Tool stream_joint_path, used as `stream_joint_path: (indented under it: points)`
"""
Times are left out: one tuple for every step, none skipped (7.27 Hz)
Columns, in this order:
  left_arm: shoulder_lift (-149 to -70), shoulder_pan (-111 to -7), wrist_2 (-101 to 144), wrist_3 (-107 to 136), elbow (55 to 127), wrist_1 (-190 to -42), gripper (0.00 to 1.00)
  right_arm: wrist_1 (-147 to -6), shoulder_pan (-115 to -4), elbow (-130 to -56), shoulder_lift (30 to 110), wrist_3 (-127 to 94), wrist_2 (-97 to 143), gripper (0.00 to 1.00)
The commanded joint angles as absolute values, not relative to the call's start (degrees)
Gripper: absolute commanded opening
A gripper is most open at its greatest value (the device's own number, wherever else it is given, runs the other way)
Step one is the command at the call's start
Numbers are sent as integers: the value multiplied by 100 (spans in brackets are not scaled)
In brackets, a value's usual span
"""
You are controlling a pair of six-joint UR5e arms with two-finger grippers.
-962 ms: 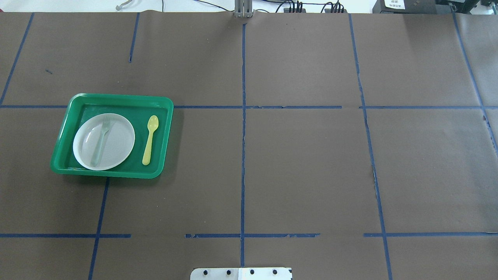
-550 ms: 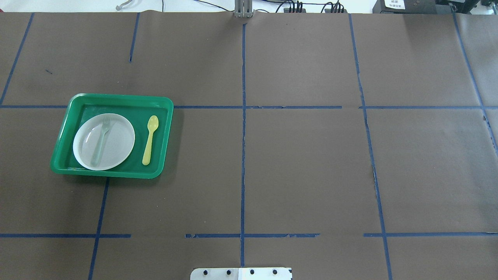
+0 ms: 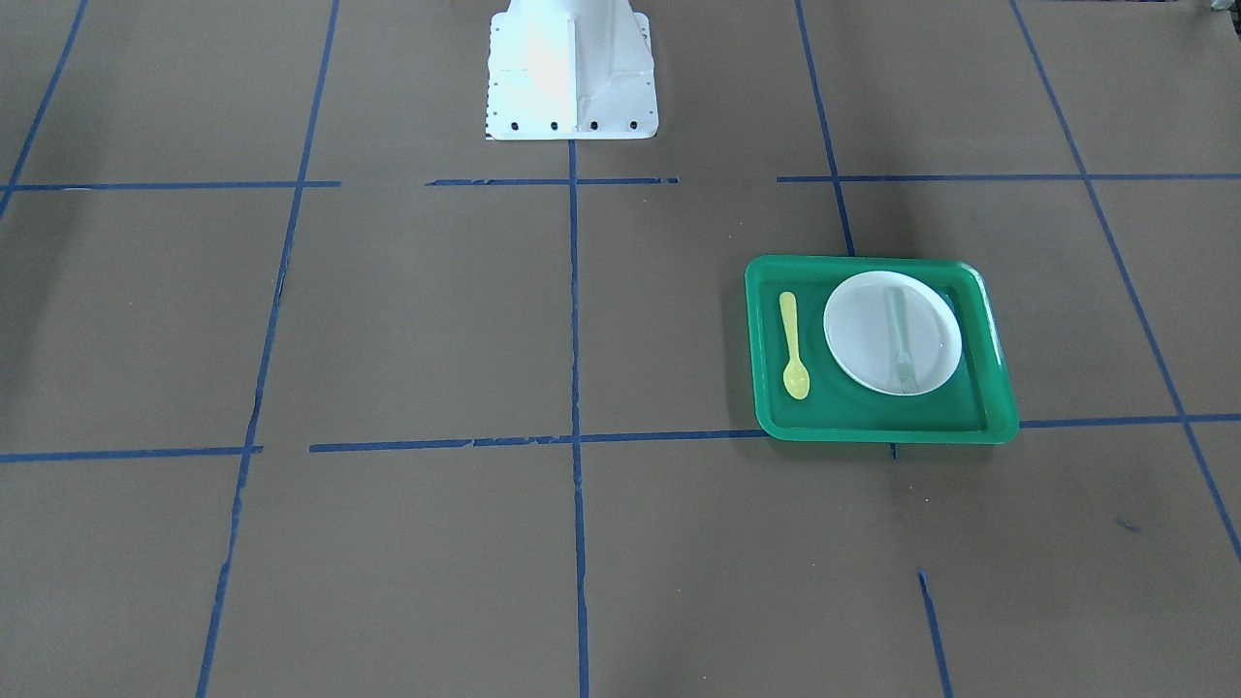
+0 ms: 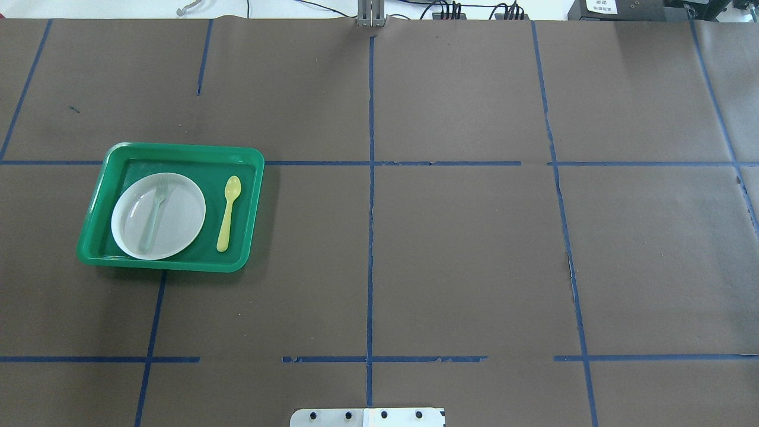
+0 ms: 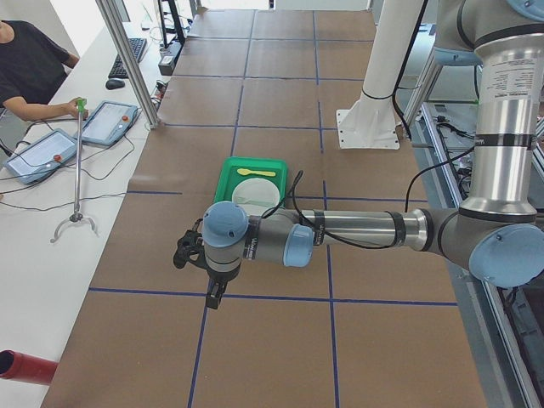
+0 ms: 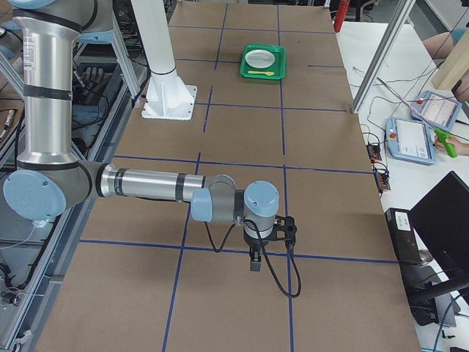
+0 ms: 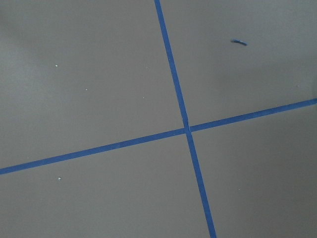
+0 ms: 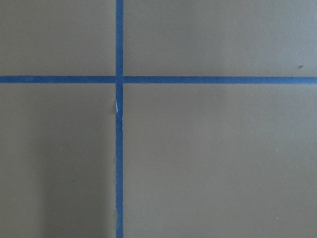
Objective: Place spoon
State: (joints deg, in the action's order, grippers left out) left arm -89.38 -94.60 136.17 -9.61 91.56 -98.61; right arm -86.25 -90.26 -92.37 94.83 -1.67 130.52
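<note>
Brown paper covers the whole table [image 4: 462, 249], matte and a bit scuffed, cut into big squares by blue tape lines [image 4: 370, 237]. Both arms reach out low over it: the left arm [image 5: 357, 229] has the left gripper [image 5: 212, 293] pointing down over a tape crossing, and it's the same deal for the right arm [image 6: 146, 183] and the right gripper [image 6: 254, 262]. They only show from the side cameras, so I can't tell if the fingers are spread or pressed together.

On the robot's left half sits a green plastic tray [image 4: 178, 149], rectangular with rounded corners and a glossy raised rim. Inside is a round white plate [image 4: 178, 225] with a pale grey-green fork [image 4: 153, 219] lying across it.

The spoon [image 4: 228, 213] is small, yellow plastic, with a slim straight handle and an oval bowl. It lies flat on the tray floor between the plate and the tray wall nearer the table's middle, just beside the plate, not touching. Its long axis runs away from the robot, bowl at the far end, roughly parallel to the fork
</note>
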Motion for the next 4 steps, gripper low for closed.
stream_joint_path:
  points:
    - [-8939, -9457, 13632, -976, 9246, -9862, 100, -8631, -9026, -9237, 9483, -167, 13052, 100]
    - [-8930, -9466, 13632, -967, 9403, -9853, 100, -8622, -9026, -9237, 9483, -167, 13052, 100]
    - [-8938, -9466, 13632, -967, 9535, -9844, 100, -8631, -9026, -9237, 9483, -167, 13052, 100]
    - [-8930, -9466, 13632, -958, 9554, -9748, 100, -8631, -9026, -9237, 9483, -167, 13052, 100]
